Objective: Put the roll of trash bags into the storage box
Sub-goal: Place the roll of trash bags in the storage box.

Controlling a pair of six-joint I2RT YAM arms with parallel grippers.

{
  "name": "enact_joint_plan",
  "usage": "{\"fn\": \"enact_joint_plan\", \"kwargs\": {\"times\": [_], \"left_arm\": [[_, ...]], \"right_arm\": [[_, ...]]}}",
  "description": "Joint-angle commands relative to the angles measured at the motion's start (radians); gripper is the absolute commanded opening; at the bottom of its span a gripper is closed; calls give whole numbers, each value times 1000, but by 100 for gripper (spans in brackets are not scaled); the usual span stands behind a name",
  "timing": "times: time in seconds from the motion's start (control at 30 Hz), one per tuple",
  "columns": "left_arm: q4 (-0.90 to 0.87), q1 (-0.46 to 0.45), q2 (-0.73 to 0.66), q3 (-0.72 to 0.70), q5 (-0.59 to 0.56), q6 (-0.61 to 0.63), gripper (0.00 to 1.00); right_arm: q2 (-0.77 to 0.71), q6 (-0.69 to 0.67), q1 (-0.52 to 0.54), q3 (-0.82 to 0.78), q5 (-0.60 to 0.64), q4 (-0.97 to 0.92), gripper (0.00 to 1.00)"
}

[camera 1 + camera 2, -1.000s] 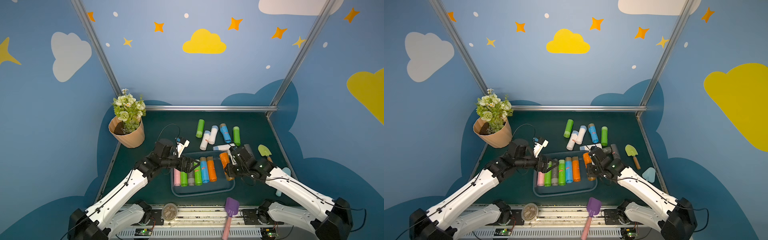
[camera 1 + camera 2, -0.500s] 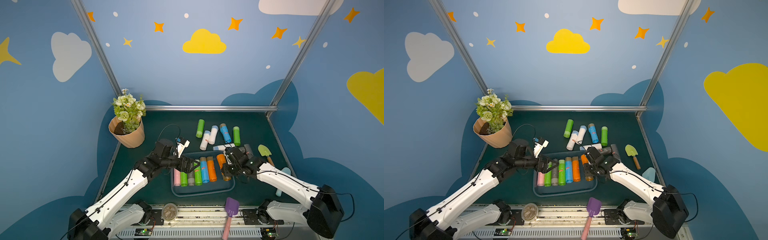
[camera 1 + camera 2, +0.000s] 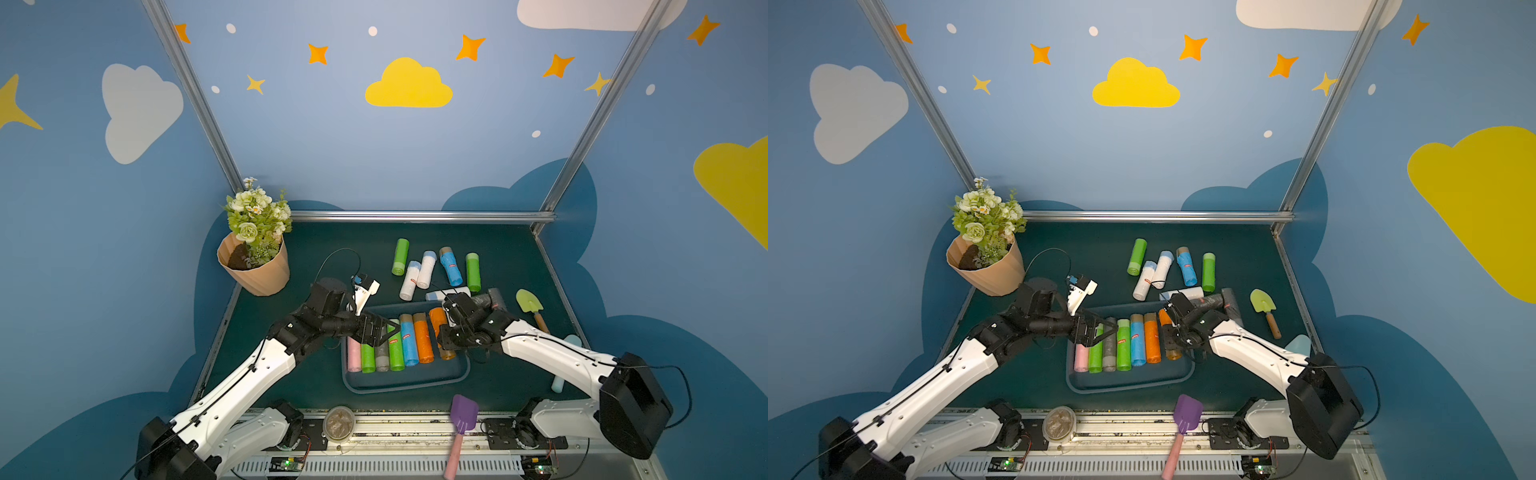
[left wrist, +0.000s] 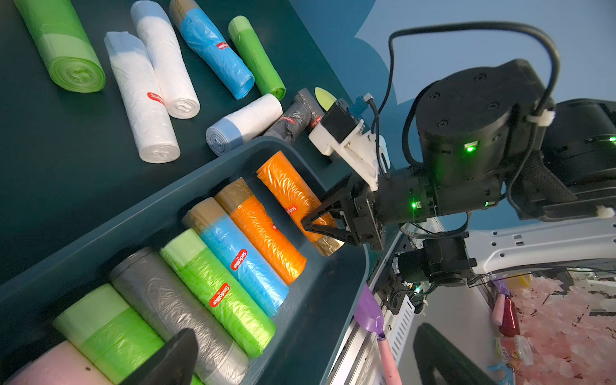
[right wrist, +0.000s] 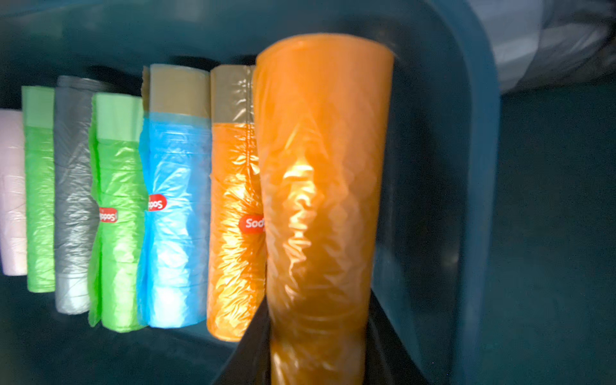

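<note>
Orange roll: clamped near its tan end by the right jaws. It sits inside the storage box at the box's right end, just beside a second orange roll. Whether it rests on the box floor I cannot tell.
Right jaws: closed on the orange roll, with a black finger on each side of it.
Left jaws: spread wide and holding nothing, over the box's left end above the pink roll and a green roll.
Row in box: pink, green, grey, green, blue and orange rolls lie side by side, all parallel.
Bench: dark green surface. Loose rolls in green, white, blue and grey lie behind the box. A green trowel lies to its right, and a purple spade lies at the front edge.
Flower pot: tan, in the far left corner, well apart from the box.
Room: blue walls painted with a yellow cloud, white clouds and orange stars.
</note>
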Motion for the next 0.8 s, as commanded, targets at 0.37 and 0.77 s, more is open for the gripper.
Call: {"fn": "enact_joint_plan", "kwargs": {"times": [0.37, 0.77], "left_arm": [[-13, -2, -11, 13, 14, 14, 100], [-14, -2, -11, 13, 14, 15, 100]], "right_arm": [[79, 17, 7, 5, 7, 75, 32], [137, 30, 31, 17, 1, 104, 32]]}}
